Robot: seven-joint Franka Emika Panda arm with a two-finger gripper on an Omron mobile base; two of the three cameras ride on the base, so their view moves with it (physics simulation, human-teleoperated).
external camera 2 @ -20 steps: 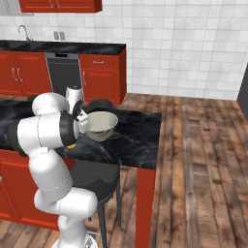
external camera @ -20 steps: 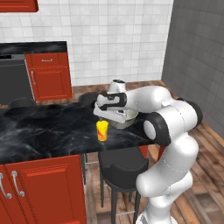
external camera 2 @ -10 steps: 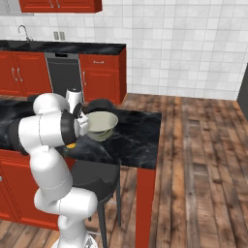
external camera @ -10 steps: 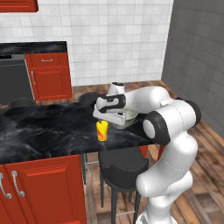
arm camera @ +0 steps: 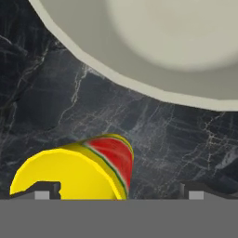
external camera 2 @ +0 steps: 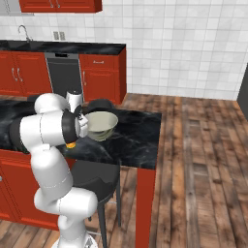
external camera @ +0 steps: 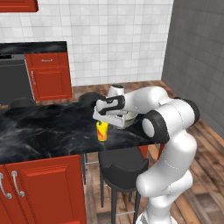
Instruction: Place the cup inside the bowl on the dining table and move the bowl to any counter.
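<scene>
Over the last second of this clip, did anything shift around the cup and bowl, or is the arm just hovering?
The gripper has come down a little closer over the cup; its jaws remain open and it holds nothing. The cup stands upright on the dining table beside the bowl, both where they were. The base has not driven.

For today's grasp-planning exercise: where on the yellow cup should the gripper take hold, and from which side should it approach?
Grip the yellow cup across its upper side walls, coming down from above. It stands upright on the dining table, narrow enough to fit between the open gripper fingers. The bowl sits close beside it, so a sideways approach from that side looks crowded.
</scene>
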